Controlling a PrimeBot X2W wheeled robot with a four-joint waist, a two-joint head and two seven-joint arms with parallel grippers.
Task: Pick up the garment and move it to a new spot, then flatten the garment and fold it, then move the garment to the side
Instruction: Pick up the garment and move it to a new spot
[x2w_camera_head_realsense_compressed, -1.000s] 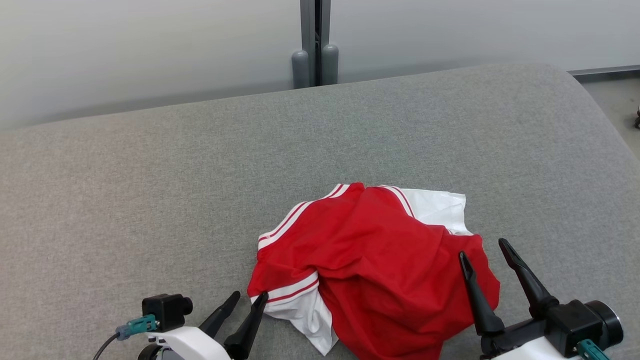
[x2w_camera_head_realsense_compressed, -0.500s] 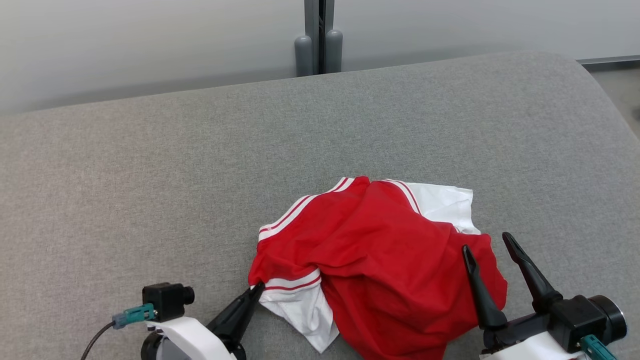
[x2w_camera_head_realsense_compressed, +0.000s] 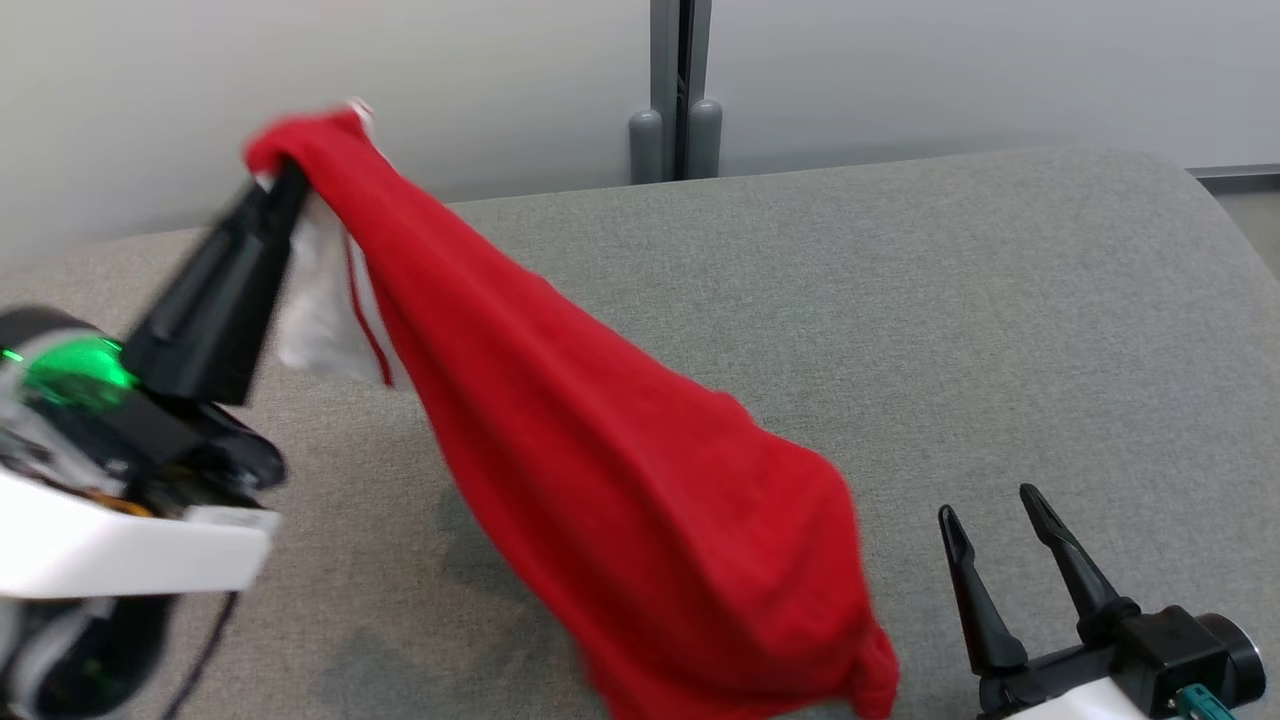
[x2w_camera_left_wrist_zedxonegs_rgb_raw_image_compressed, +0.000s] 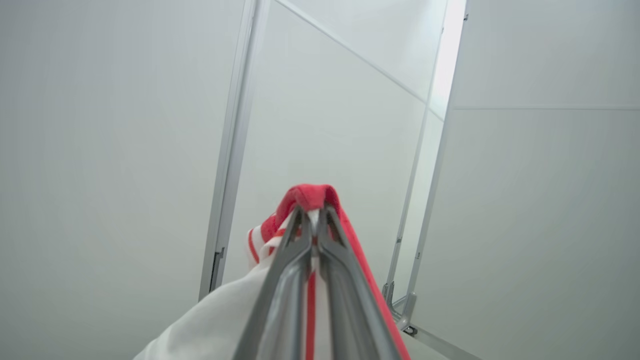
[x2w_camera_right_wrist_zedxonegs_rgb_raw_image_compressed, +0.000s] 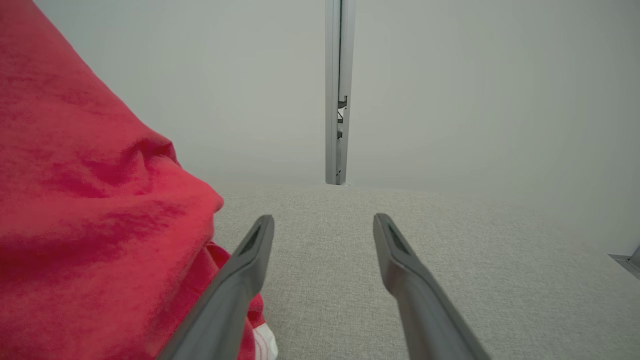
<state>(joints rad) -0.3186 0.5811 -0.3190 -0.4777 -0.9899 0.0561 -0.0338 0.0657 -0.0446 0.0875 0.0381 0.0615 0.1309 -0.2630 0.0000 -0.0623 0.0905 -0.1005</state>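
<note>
We hold the red sports garment with white panels and striped trim (x2w_camera_head_realsense_compressed: 620, 480) in our left tool (x2w_camera_head_realsense_compressed: 288, 180), which is clenched on a fold of it at the upper left of the head view. The two dark fingers are pressed together and the cloth bunches over their tips. From there the garment hangs in a long red diagonal sweep towards the lower middle of the frame, above the grey fabric-covered counter (x2w_camera_head_realsense_compressed: 900, 300). Its lower end is blurred and runs off the bottom edge, so we cannot tell whether it touches the counter. A white panel with a red stripe dangles just beside the left tool's fingers.

In the left wrist view the left tool (x2w_camera_left_wrist_zedxonegs_rgb_raw_image_compressed: 312, 212) rises from the bottom centre. Red cloth (x2w_camera_left_wrist_zedxonegs_rgb_raw_image_compressed: 307, 192) is folded over its closed tips and white cloth spreads at the lower left.

Our right tool (x2w_camera_head_realsense_compressed: 988, 505) sits at the lower right of the head view, released, its fingers spread with nothing between them. It is just right of the garment's lower end. In the right wrist view the spread fingers of the right tool (x2w_camera_right_wrist_zedxonegs_rgb_raw_image_compressed: 324, 220) point over bare counter (x2w_camera_right_wrist_zedxonegs_rgb_raw_image_compressed: 500, 260), and the red garment (x2w_camera_right_wrist_zedxonegs_rgb_raw_image_compressed: 75, 200) covers the left side of the frame, close against the left-hand finger. We cannot tell whether they touch.

A grey metal post (x2w_camera_head_realsense_compressed: 680, 90) stands against the pale wall (x2w_camera_head_realsense_compressed: 1000, 70) at the top centre, beyond the counter's far edge.
</note>
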